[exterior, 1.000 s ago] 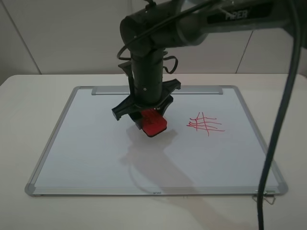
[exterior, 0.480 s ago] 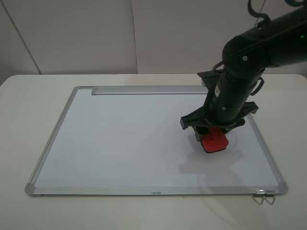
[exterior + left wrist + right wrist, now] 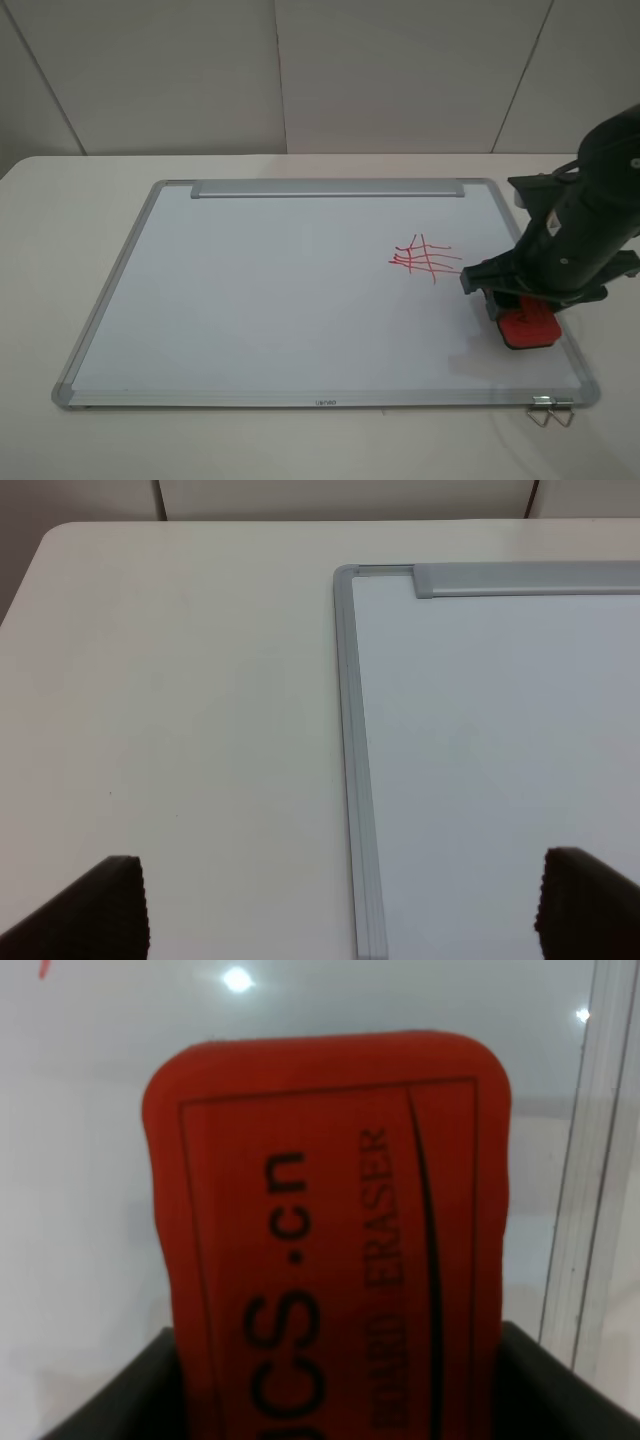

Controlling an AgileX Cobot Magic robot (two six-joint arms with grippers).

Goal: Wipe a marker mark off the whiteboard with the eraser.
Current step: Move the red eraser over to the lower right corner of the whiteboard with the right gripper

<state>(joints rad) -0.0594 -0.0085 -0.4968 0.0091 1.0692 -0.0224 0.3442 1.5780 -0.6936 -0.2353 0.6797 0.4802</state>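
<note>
We are swinging the eraser (image 3: 527, 327), clamped in our right claw (image 3: 518, 302), from mid-board to the near right corner of the whiteboard (image 3: 250, 300). The marker mark is showing right of centre now; the crosshatch grid (image 3: 425, 258) is remaining, so wiping looks unfinished. Our left claw (image 3: 340, 910) is hanging wide.

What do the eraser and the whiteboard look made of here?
The eraser: likely moulded plastic or dense foam, matte red with dark printed lettering. The whiteboard: glossy white coated surface, mirroring light spots; its frame looks like satin silver-grey metal, probably aluminium.
</note>
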